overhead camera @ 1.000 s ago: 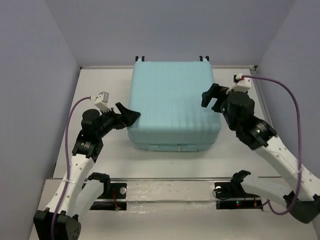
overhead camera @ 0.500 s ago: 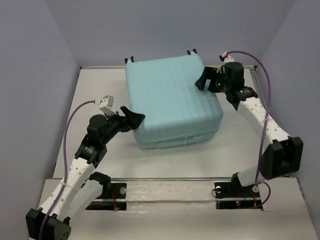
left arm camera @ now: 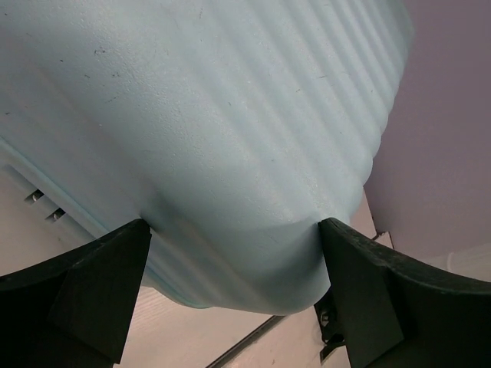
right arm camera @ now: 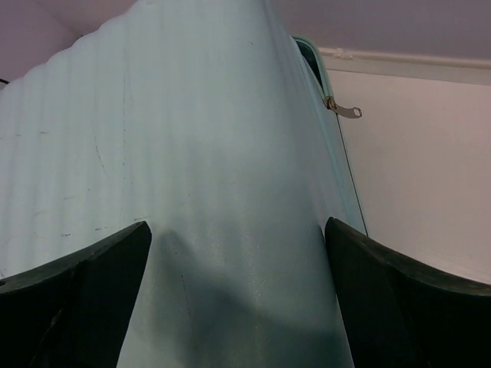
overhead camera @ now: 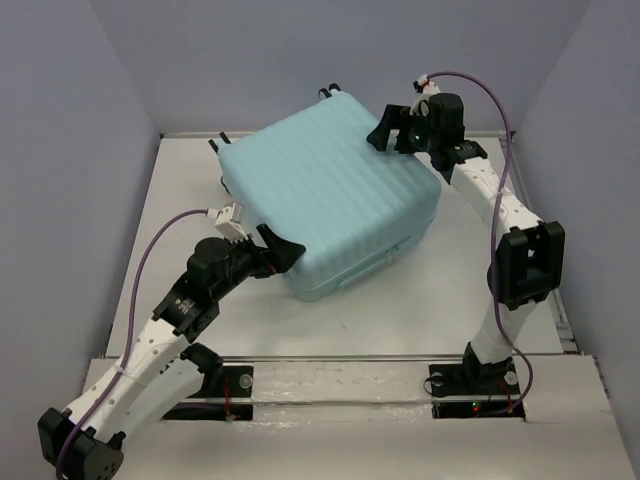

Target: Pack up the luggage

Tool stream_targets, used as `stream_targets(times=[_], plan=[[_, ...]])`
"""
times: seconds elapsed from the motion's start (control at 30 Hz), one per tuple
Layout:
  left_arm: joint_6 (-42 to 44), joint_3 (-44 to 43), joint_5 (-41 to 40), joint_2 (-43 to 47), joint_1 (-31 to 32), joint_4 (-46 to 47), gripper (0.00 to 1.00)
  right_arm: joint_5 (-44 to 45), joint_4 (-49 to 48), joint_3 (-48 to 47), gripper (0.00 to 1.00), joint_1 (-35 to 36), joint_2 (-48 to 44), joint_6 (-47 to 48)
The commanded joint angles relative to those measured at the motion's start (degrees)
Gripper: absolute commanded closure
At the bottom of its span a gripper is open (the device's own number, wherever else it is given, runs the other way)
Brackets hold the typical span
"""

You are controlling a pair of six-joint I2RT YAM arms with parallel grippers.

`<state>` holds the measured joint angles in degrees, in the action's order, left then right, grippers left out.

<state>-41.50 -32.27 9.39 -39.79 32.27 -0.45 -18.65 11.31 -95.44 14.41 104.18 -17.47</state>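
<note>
We see the luggage (overhead camera: 330, 195) lying closed and flat on the bench (overhead camera: 470, 290), ribbed shell up and turned askew to the bench edges. It sits between our two end effectors. The left end effector (overhead camera: 283, 248) is at its near left corner. In the left wrist view the rounded corner fills the gap between the black fingers (left arm camera: 92, 284), and the shell touches or nearly touches both inner tips. We read this end effector as released, with its jaws spread fully wide and straddling the corner, not clenched on it. The right end effector (overhead camera: 388, 128) is partway along the right-hand side, also released with its jaws wide. In the right wrist view the shell's edge runs up between them. Beyond and to the right of that gap, a metal zipper pull (right arm camera: 345, 110) hangs off the seam. Wheels (overhead camera: 326, 92) stick out on the side of the luggage far from the left end effector.
</note>
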Motion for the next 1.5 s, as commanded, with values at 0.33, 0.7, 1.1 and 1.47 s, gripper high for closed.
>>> stream_targets(times=[0.33, 0.7, 1.1, 1.47], plan=[[0.9, -8.1, -0.2, -0.1, 2.8, 4.6, 0.01, -2.2, -1.6, 20.2, 0.29, 6.9, -42.4, 4.3], [2.0, -8.0, -1.3, 0.9, 2.8, 4.7, 0.01, -1.6, -19.6, 70.6, 0.8, 6.9, -65.4, -4.9], [2.2, -6.0, 0.5, 0.9, 2.8, 5.2, 0.01, 0.1, -28.3, 71.1, 0.56, 6.9, -51.9, 0.2], [2.4, -6.7, 1.0, 0.0, 2.8, 5.6, 0.01, -4.6, -38.5, 72.0, 0.59, 6.9, -44.0, -0.5]])
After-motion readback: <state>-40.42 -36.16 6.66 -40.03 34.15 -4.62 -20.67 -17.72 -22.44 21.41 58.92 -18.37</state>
